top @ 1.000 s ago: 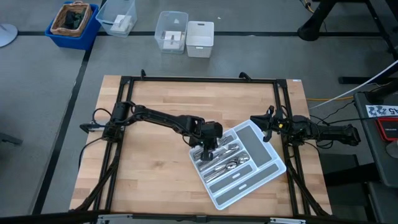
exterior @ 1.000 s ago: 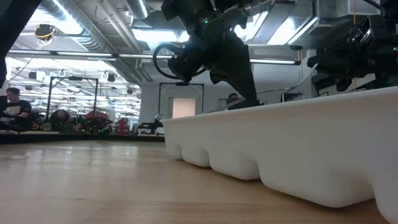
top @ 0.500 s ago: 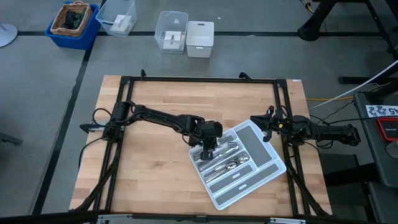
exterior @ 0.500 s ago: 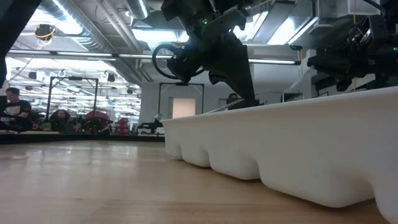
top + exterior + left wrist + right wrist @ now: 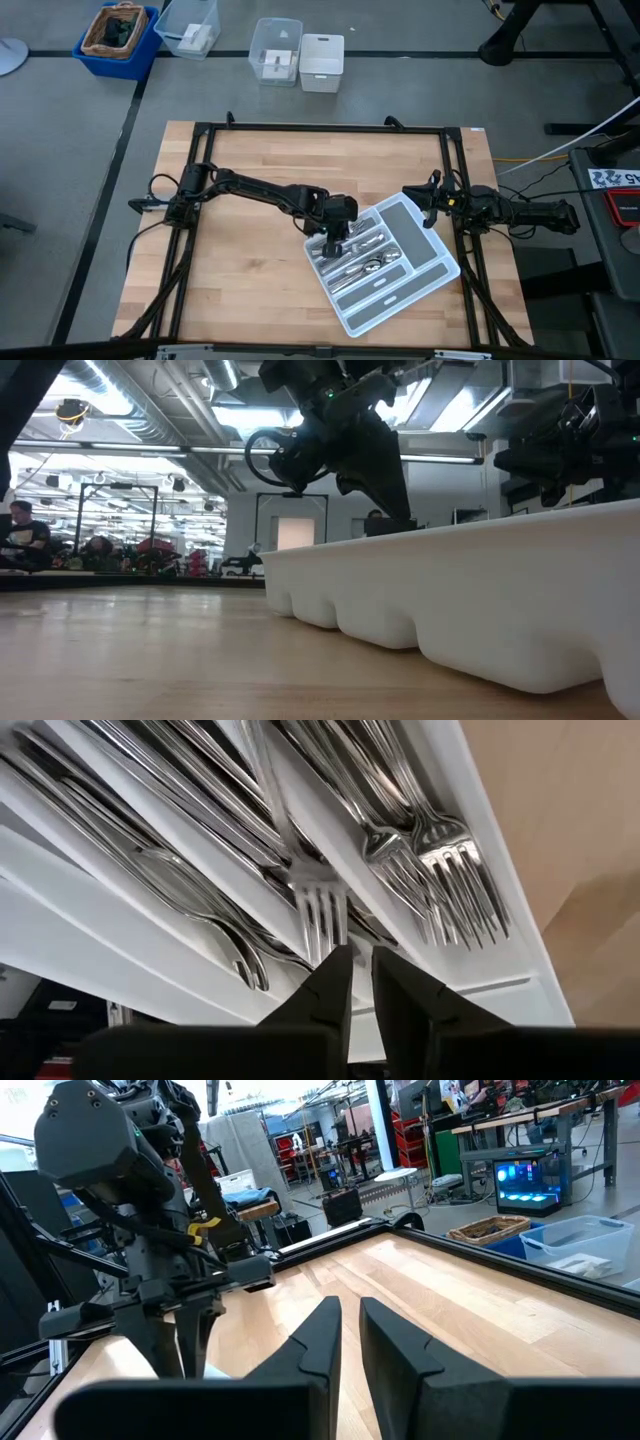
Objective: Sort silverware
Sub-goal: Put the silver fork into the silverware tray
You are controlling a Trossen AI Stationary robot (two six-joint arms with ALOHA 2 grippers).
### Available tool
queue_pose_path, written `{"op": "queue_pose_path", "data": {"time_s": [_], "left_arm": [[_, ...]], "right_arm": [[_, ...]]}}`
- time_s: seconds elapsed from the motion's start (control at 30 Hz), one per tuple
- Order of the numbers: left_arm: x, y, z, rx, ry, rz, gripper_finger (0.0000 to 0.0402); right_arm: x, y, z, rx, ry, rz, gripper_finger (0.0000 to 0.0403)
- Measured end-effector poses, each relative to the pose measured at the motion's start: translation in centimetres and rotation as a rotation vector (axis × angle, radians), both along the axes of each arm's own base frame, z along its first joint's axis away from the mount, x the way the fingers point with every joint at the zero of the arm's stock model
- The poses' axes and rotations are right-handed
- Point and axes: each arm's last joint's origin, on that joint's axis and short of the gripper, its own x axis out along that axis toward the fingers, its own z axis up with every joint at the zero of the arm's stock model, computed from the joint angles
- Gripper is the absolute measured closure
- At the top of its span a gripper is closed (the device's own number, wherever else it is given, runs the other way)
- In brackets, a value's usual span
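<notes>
Left gripper (image 5: 352,982) hangs over the tray (image 5: 437,269), jaws slightly parted and empty, just above a fork (image 5: 318,905) among the silverware (image 5: 357,254). Right gripper (image 5: 424,204) waits at the tray's far corner, jaws narrowly apart, empty.

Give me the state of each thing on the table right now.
Tray: flat on the table, turned at an angle.
Silverware: lying in the tray's compartments.
Fork: resting across a divider.
Left gripper: over the tray, fingers slightly apart, holding nothing.
Right gripper: beside the tray, holding nothing.
</notes>
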Motion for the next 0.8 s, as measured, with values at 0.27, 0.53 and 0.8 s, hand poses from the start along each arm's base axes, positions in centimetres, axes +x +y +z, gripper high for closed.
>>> {"op": "queue_pose_path", "data": {"time_s": [0.27,0.53,0.8], "left_arm": [[0.0,0.0,0.0,0.0,0.0,0.0,0.037],[0.2,-0.3,0.2,0.04,-0.034,-0.066,0.037],[1.3,-0.5,1.3,0.237,-0.217,-0.307,0.037]], "right_arm": [[0.0,0.0,0.0,0.0,0.0,0.0,0.0356],[0.0,0.0,0.0,0.0,0.0,0.0,0.0356],[0.0,0.0,0.0,0.0,0.0,0.0,0.0356]]}}
